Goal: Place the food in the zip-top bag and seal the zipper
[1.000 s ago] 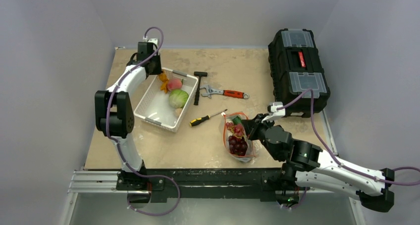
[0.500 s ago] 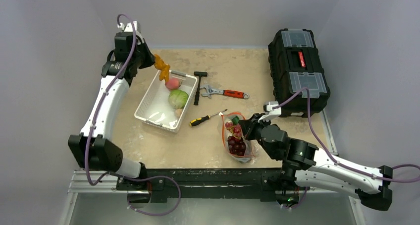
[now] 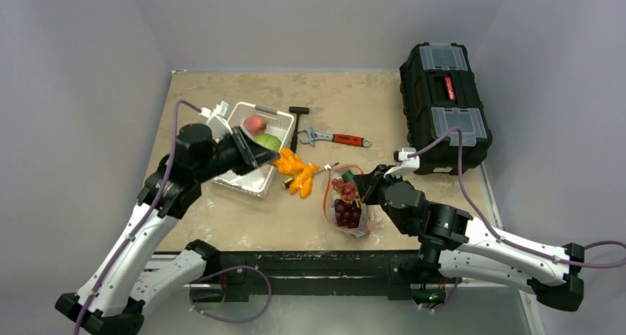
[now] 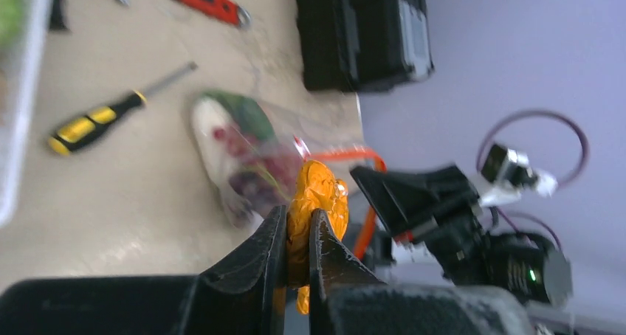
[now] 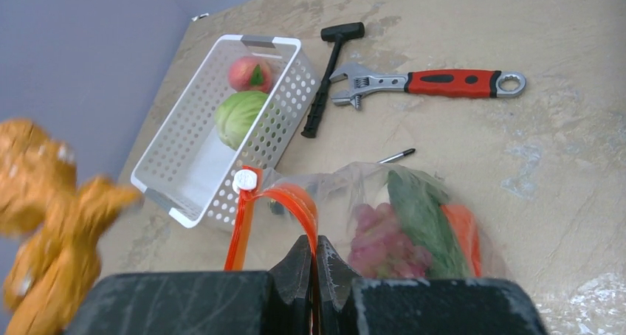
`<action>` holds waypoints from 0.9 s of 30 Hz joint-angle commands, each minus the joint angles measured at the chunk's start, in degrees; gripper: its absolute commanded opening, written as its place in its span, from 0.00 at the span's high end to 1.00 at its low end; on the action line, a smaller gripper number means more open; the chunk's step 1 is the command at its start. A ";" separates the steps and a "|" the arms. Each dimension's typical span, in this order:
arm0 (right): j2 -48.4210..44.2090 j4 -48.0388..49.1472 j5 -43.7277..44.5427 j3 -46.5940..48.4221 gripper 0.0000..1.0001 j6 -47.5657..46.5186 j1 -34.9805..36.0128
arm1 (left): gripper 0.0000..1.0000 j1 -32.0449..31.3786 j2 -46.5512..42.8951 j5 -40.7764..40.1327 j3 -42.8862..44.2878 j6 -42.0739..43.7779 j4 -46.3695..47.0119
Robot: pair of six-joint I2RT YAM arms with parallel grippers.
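Left gripper [image 4: 297, 224] is clamping the orange bits [image 3: 295, 174], aiming them at the zip-top bag [image 3: 356, 228] just ahead, whose zipper [image 5: 284, 198] the right gripper [image 5: 314, 248] is pinching up, apparently to hold the mouth open.

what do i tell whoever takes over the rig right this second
Left claw: shut on the orange bits, in the air between the basket and the bag.
Right claw: shut on the bag's mouth at the zipper, mouth open.
Done: grapes and carrot are in the bag.
Left: drop in the orange bits, then move the peach and cabbage from the basket, then seal the zipper.
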 commanded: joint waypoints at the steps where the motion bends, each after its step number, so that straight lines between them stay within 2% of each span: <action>1: -2.18 3.77 1.38 2.38 1.00 0.40 0.12 | 1.00 -15.18 -6.09 -6.39 -3.01 -11.29 3.04; 4: -3.18 3.87 1.58 1.68 1.00 1.04 0.08 | 1.00 -26.67 -6.12 -17.03 -4.21 -15.41 0.78; 6: -3.63 3.87 1.70 1.24 1.00 2.22 0.08 | 1.00 -32.78 -4.08 -23.90 -4.90 -21.28 0.80; 10: -5.40 4.13 2.43 0.76 1.00 4.11 0.08 | 1.00 -39.07 3.09 -31.56 -1.35 -25.47 -1.05; 16: -7.25 5.33 0.38 0.40 1.00 4.07 0.03 | 1.00 -42.07 12.72 -37.46 5.94 -31.39 -5.64; 20: -7.73 5.71 -0.46 0.30 1.00 4.41 0.08 | 1.00 -42.36 14.34 -40.65 4.82 -34.80 -3.43; 24: -7.87 5.53 -0.52 0.50 1.00 5.36 0.08 | 1.00 -43.41 17.03 -43.32 5.88 -34.39 -3.03; 27: -7.79 4.38 -0.51 0.65 1.00 8.38 0.03 | 1.00 -47.38 17.77 -52.87 6.77 -37.23 -5.34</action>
